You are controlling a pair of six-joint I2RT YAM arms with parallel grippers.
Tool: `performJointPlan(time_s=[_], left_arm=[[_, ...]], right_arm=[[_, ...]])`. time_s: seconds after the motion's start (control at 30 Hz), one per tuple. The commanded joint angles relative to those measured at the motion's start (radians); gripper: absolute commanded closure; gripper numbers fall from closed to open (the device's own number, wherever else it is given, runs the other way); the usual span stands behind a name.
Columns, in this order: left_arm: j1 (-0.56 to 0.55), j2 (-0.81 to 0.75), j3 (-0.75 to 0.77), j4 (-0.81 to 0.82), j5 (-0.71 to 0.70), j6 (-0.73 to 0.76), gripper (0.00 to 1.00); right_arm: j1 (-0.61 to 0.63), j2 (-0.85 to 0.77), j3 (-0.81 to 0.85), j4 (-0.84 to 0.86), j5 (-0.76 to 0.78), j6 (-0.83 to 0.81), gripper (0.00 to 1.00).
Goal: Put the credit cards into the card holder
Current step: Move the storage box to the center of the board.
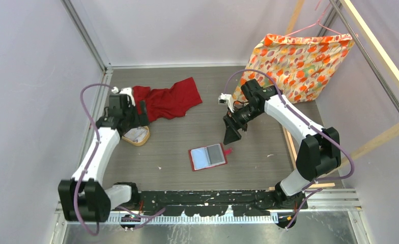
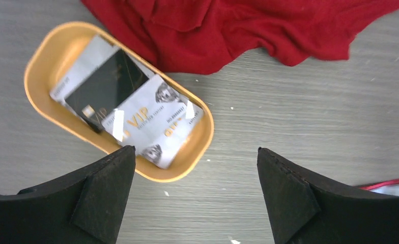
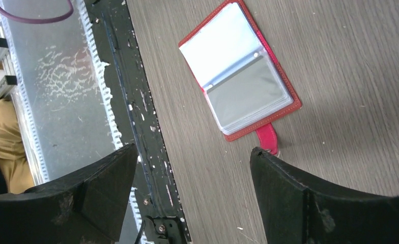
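The credit cards point(image 2: 106, 86) are lying overlapped in the oval tan tray point(image 2: 37, 63), looking thin, stiff, light and slick, so I am guessing the top VIP card point(image 2: 151, 119), by its edge nearest the rim, is offering the best pinch. The left pincer point(image 2: 195, 151) is hanging over them, jaws apart and empty. The right pincer point(image 3: 192, 150), likewise spread, is hovering above the card holder point(image 3: 238, 76) lying open on the table point(image 1: 258, 168).

Bare table point(image 1: 258, 168) surrounds the card holder point(image 1: 207, 157) on every side. The red cloth point(image 1: 169, 100) touches the far rim of the tray point(image 2: 34, 66) under my left gripper point(image 2: 195, 150).
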Motion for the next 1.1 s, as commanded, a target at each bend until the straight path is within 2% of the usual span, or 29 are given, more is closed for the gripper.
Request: performJointPlan(time_s=[0.0, 0.17, 0.27, 0.33, 0.43, 0.5, 0.63, 0.77, 0.9, 1.03, 1.07], left_arm=[[0.015, 0.175, 0.159, -0.124, 0.073, 0.37, 0.13], [0.015, 0.336, 0.277, -0.235, 0.022, 0.534, 0.25], [0.016, 0.351, 0.281, -0.237, -0.033, 0.565, 0.33], [0.017, 0.333, 0.258, -0.221, -0.007, 0.601, 0.35], [0.018, 0.311, 0.178, -0.179, 0.082, 0.722, 0.34], [0.02, 0.323, 0.13, -0.147, 0.057, 0.773, 0.31], [0.049, 0.39, 0.16, -0.147, 0.043, 0.783, 0.29], [0.083, 0.447, 0.188, -0.142, 0.131, 0.805, 0.27], [0.083, 0.504, 0.203, -0.142, 0.147, 0.803, 0.25], [0.057, 0.474, 0.224, -0.166, 0.209, 0.762, 0.25], [0.017, 0.451, 0.218, -0.163, 0.209, 0.753, 0.24]], right_arm=[[0.002, -0.005, 0.051, -0.047, -0.021, -0.059, 0.15], [-0.007, -0.008, 0.043, -0.049, -0.034, -0.063, 0.16], [-0.024, -0.003, 0.043, -0.054, -0.047, -0.066, 0.16], [-0.031, 0.005, 0.045, -0.065, -0.058, -0.071, 0.16], [-0.033, 0.019, 0.057, -0.087, -0.066, -0.084, 0.16], [-0.034, 0.029, 0.066, -0.103, -0.073, -0.098, 0.17], [-0.034, 0.04, 0.07, -0.118, -0.078, -0.111, 0.18], [-0.033, 0.051, 0.076, -0.137, -0.081, -0.124, 0.18], [-0.033, 0.055, 0.077, -0.146, -0.082, -0.132, 0.18], [-0.034, 0.051, 0.078, -0.153, -0.084, -0.141, 0.18], [-0.035, 0.05, 0.079, -0.155, -0.082, -0.142, 0.18]])
